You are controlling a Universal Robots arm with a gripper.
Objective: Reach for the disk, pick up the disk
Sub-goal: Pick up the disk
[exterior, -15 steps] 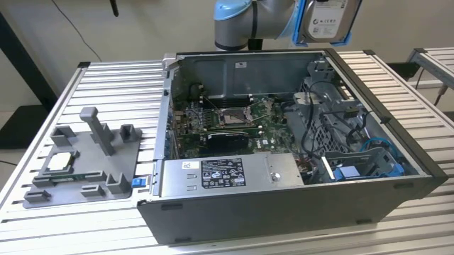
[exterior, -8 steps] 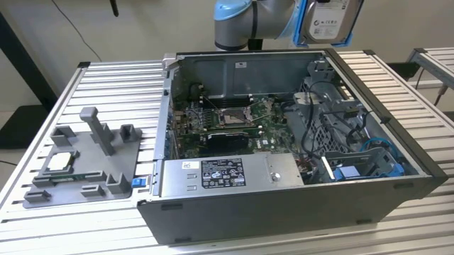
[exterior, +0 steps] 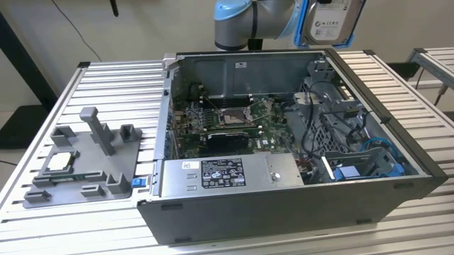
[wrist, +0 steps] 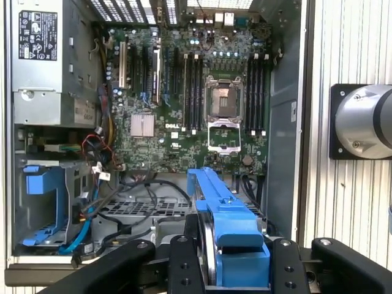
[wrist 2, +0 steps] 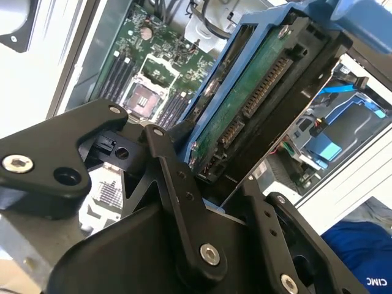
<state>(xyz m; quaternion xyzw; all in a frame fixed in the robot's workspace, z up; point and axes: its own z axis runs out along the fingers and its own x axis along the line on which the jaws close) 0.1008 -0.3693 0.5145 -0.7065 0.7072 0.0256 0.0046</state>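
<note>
blue-framed, the disk (exterior: 328,22) hangs high above the open computer case (exterior: 284,212), clear of its rear wall in the exterior view. the gripper (wrist: 236,269) has its black fingers (wrist 2: 177,184) closed on the disk's bracket in both wrist views. below lie the motherboard (wrist: 184,110) and power supply (exterior: 230,172), with a grey fixture (exterior: 85,159) on the table (exterior: 106,79).

black claw (wrist 2: 214,184) linkages with silver screws, grey-blue arm (exterior: 245,21)
</note>
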